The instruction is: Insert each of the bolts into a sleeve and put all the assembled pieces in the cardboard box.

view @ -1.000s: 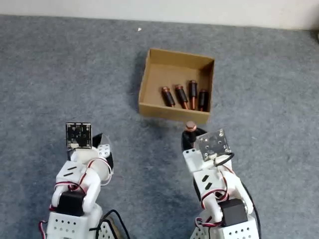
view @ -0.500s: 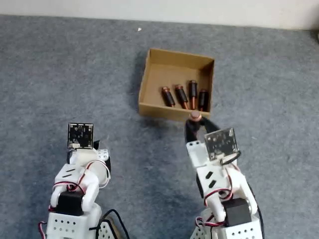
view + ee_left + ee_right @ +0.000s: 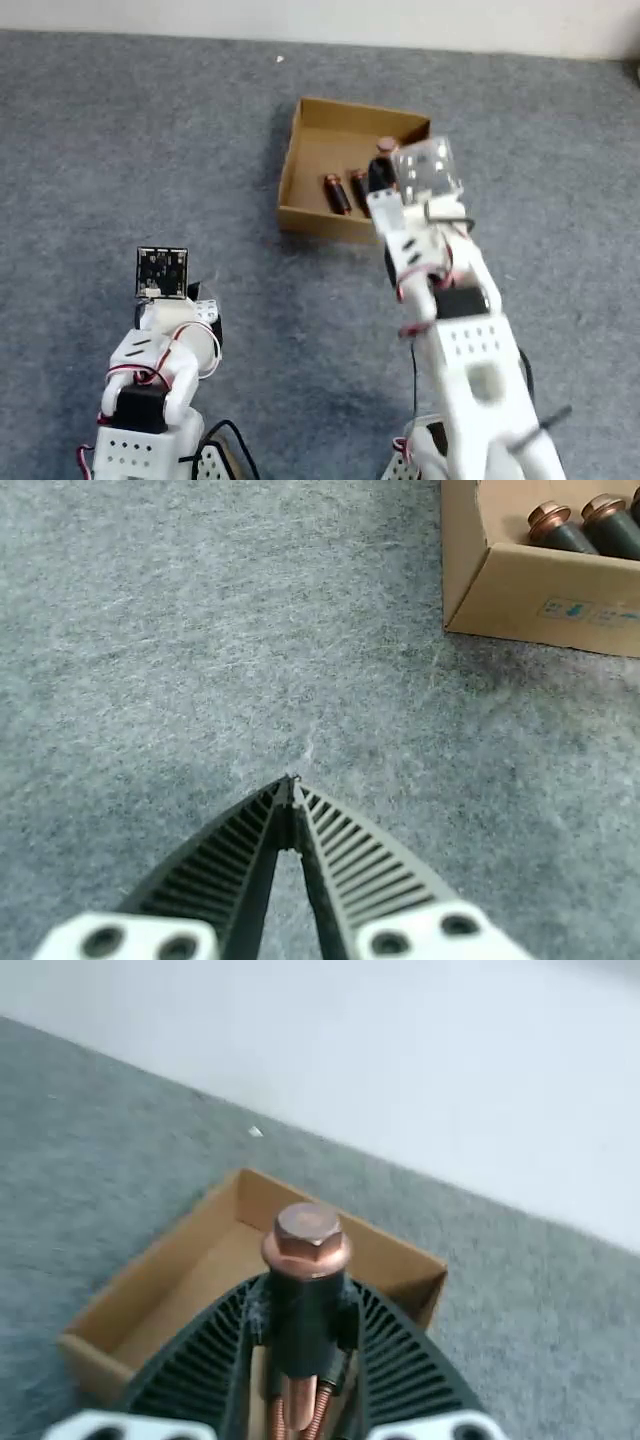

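Right arm (image 3: 440,290) is stretched out to the cardboard box (image 3: 300,160). Right jaws are pinching one bolt-and-sleeve piece (image 3: 305,1290) by its black sleeve. It's held upright, copper hex head (image 3: 306,1232) on top, copper shank poking out below between the jaws. In the high view the held piece lines up with the back right part of the box, close to the far wall; can't tell how high it is off the box floor. Assembled pieces (image 3: 337,193) are lying in the box side by side toward the near wall. Two show beside the arm; anything further right is hidden behind it. Left arm (image 3: 165,345) is folded back by its base, well apart from the box. Left jaws are pressed together with nothing between them, tips pointing down at the grey carpeted surface (image 3: 200,630). The left wrist view catches the box's near corner farther off, with two copper heads showing over the wall. Box sits flat on the surface, open side up.
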